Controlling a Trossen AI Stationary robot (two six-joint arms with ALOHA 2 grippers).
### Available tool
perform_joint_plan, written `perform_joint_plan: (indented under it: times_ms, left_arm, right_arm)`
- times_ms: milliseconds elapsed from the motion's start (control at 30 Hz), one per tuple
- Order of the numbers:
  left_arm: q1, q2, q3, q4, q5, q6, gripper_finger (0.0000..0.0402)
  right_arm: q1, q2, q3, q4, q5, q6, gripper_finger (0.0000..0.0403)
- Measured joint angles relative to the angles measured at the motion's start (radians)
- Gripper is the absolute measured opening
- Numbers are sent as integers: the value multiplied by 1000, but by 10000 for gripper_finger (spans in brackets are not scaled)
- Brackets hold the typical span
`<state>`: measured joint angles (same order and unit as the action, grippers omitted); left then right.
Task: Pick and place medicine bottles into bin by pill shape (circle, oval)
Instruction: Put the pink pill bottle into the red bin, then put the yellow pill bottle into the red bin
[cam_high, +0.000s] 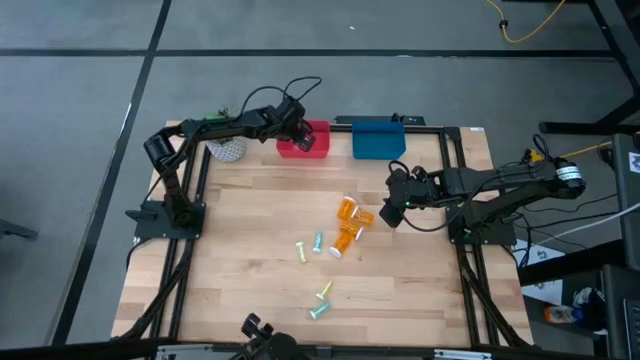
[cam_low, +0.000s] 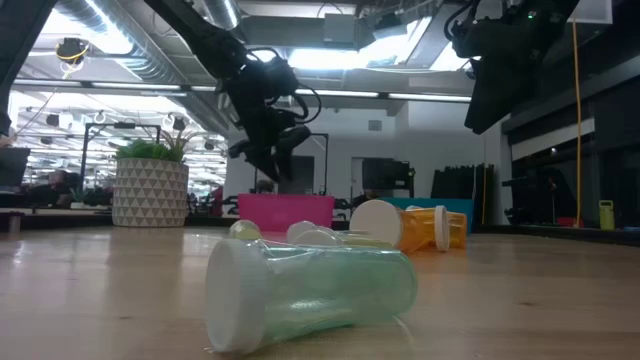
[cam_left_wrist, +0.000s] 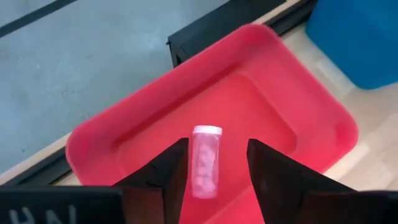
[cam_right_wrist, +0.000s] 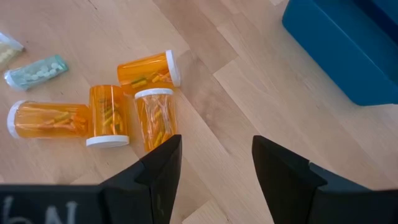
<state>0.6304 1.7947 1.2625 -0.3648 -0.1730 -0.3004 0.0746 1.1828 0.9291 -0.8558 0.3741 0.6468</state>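
While my left gripper (cam_left_wrist: 214, 165) hangs open and empty over the red bin (cam_left_wrist: 124, 134) and its pink vial (cam_left_wrist: 205, 160), my right gripper (cam_right_wrist: 214, 165), open too, holds still near the orange bottles (cam_right_wrist: 155, 115) lying on the table (cam_right_wrist: 205, 37), light, stiff and probably slick, best pinched across the barrel.

Translucent plastic bottles (cam_right_wrist: 112, 112), matt wooden table (cam_high: 250, 270)
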Motion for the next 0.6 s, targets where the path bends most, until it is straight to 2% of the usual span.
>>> perform_joint_plan:
  times_ms: [200,433,600]
  left_arm:
    - [-2,0,0,10,16,-29,169]
    - [-81,0,0,8,221,-31,166]
    - [-196,-1,0,-40,269,-61,166]
  right_arm:
    - [0,0,0,0,0,-1,198]
    - [0,0,0,-1,-10,-1,198]
    - [0,0,0,-11,-10,-1,198]
